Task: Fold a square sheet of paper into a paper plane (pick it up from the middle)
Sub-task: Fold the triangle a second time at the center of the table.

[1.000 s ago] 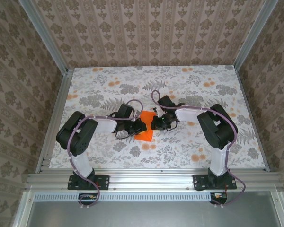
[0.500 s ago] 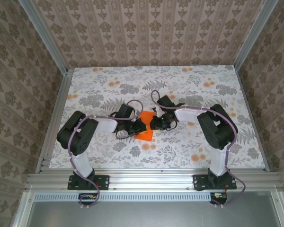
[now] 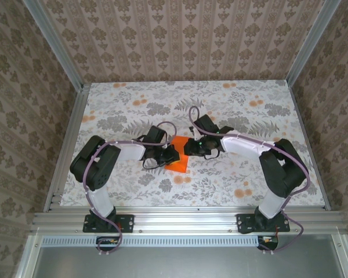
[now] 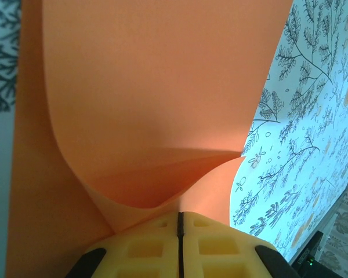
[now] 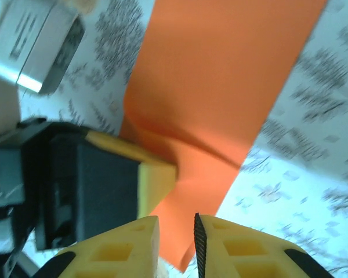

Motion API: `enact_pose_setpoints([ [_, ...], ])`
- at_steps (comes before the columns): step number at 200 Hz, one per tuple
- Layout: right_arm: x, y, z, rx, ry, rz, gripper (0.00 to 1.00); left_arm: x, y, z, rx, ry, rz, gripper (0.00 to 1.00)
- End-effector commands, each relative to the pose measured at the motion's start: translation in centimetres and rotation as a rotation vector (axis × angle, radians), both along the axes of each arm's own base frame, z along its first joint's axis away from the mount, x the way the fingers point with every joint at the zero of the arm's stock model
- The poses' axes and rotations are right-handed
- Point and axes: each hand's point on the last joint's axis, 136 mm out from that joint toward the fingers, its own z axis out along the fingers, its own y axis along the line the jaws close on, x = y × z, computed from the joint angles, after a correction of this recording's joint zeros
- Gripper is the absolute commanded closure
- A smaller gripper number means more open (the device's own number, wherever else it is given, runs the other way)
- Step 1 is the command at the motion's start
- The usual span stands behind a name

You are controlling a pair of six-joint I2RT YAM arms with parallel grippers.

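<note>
The square sheet of paper point(image 3: 178, 156) is bright orange and lies mid-table between the two arms. My left gripper point(image 3: 170, 155) is shut on its left side. In the left wrist view the yellow fingers point(image 4: 151, 243) meet on the sheet point(image 4: 151, 87), which buckles up into a curved fold in front of them. My right gripper point(image 3: 189, 147) is raised above the sheet's right edge. In the right wrist view its fingers point(image 5: 122, 249) stand a narrow gap apart, and a corner of the sheet point(image 5: 220, 87) shows between them. The left gripper's yellow finger point(image 5: 156, 176) presses the paper there.
The table point(image 3: 249, 174) carries a print of grey leaves and pale orange flowers point(image 3: 241, 191). Patterned walls and aluminium rails point(image 3: 64, 145) close it in on three sides. The right arm's elbow point(image 3: 284, 168) rises near the right front.
The right arm's elbow has swung out to the right and forward while its gripper has lifted above the sheet's right edge. The left gripper holds the paper in the same place.
</note>
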Motion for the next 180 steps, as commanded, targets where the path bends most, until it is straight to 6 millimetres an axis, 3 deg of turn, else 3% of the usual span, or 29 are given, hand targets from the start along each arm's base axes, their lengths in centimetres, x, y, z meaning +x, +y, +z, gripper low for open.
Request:
enact_pose_setpoints([
  [1, -2.5, 1.2, -1.2, 0.034, 0.086, -0.008, 0.79, -1.3, 2.1, -3.0, 0.141, 0.067, 0.02, 0.92],
  [28, -3.6, 2.6, -2.0, 0.086, 0.131, 0.007, 0.83, -1.4, 2.4, -3.3, 0.159, 0.074, 0.034, 0.92],
  [65, -4.1, 3.0, -3.6, 0.084, 0.171, 0.016, 0.85, -1.4, 2.4, -3.5, 0.161, 0.078, 0.037, 0.93],
  [116, -5.1, 2.2, -5.8, 0.033, 0.221, 0.018, 0.85, -1.6, 2.5, -3.5, 0.161, 0.079, 0.039, 0.92],
  [180, -6.4, 1.1, -6.4, -0.004, 0.259, 0.025, 0.85, -1.6, 2.6, -3.7, 0.166, 0.082, 0.046, 0.93],
])
